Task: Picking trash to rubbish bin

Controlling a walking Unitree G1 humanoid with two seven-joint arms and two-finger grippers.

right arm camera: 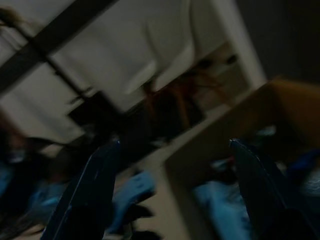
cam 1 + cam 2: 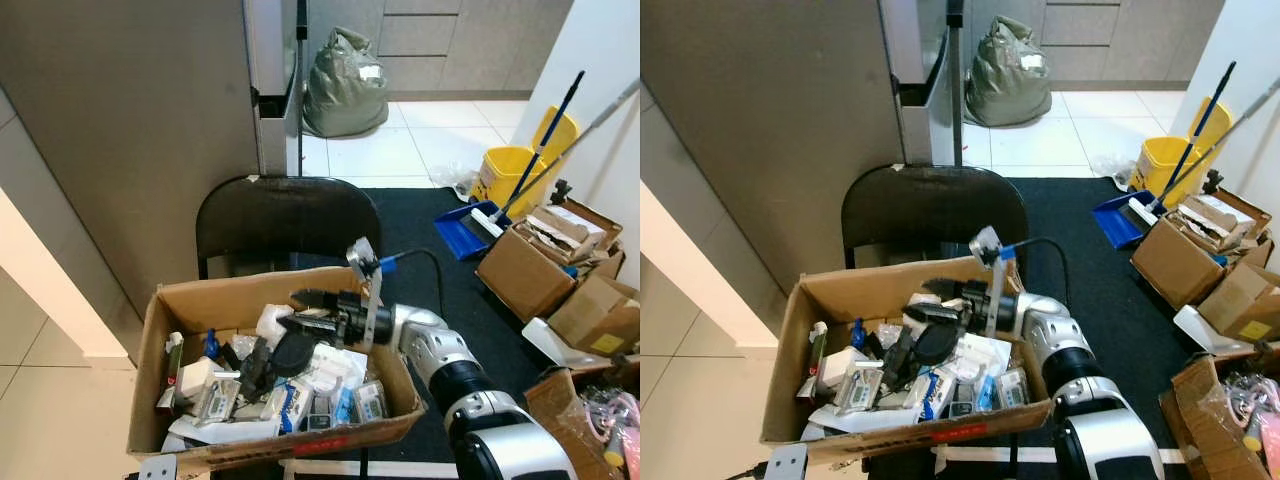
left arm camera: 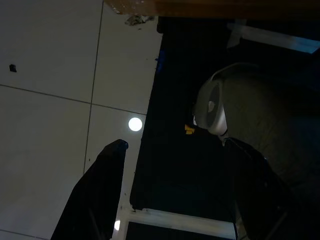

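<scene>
Left eye view: cardboard box (image 2: 190,300) full of trash (image 2: 290,385) sits on a black chair (image 2: 285,215), its long side running left to right. Right gripper (image 2: 305,310) reaches level over the box, fingers pointing to the robot's left, wide apart, nothing clearly held. Floor is white tile with a black mat (image 2: 450,260). Grey-green bag (image 2: 345,85) sits by the cabinets; yellow mop bucket (image 2: 505,175), blue dustpan (image 2: 462,228) and more boxes (image 2: 530,265) stand to the right.

Right eye view: same scene; the box's front edge carries a red label (image 2: 960,433).

Left wrist view: left gripper (image 3: 175,197) hangs spread open and empty over tile and the mat's edge, a round grey robot part (image 3: 212,107) nearby.

Right wrist view: dark and blurred; 2 fingers (image 1: 90,190) apart, the box wall beyond.
</scene>
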